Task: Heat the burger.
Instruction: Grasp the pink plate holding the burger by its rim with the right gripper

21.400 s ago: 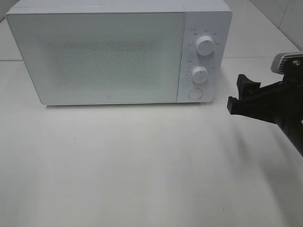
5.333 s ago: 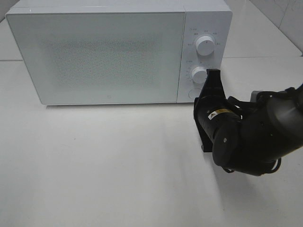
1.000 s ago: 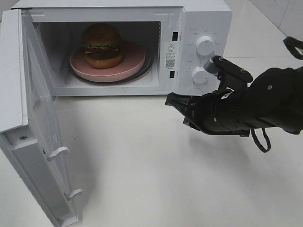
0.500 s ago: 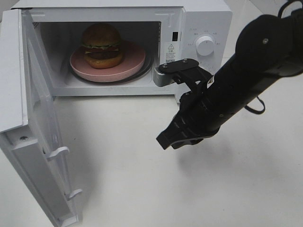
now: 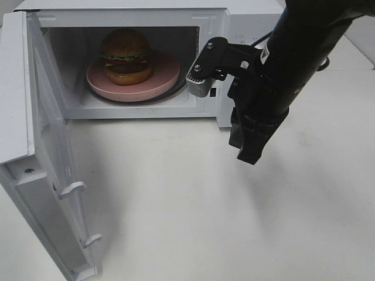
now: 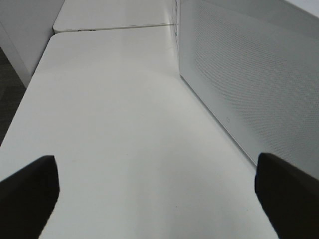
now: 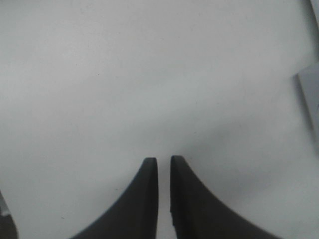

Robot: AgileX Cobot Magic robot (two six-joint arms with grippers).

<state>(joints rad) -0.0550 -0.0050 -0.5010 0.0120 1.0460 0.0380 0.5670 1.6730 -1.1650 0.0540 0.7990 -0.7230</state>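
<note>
The white desk (image 5: pixel 176 211) carries the microwave (image 5: pixel 243 23) along its back edge, with the door (image 5: pixel 47 164) swung wide toward the front left corner. The right arm (image 5: pixel 293 52) hangs before the control panel. On the pink plate (image 5: pixel 167 73) inside sits the burger (image 5: pixel 125 55), stacked upright, back and left of the right gripper (image 5: pixel 247 157). That gripper points down, its fingers nearly pressed together on nothing. The left gripper (image 6: pixel 159 199), spread wide and empty, is just beside the door's outer face. I'd judge it nearer for closing, with open desk along the swing.

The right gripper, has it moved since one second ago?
Yes. The right gripper swung rightward, away from the opening of the microwave, and now points downward.
</note>
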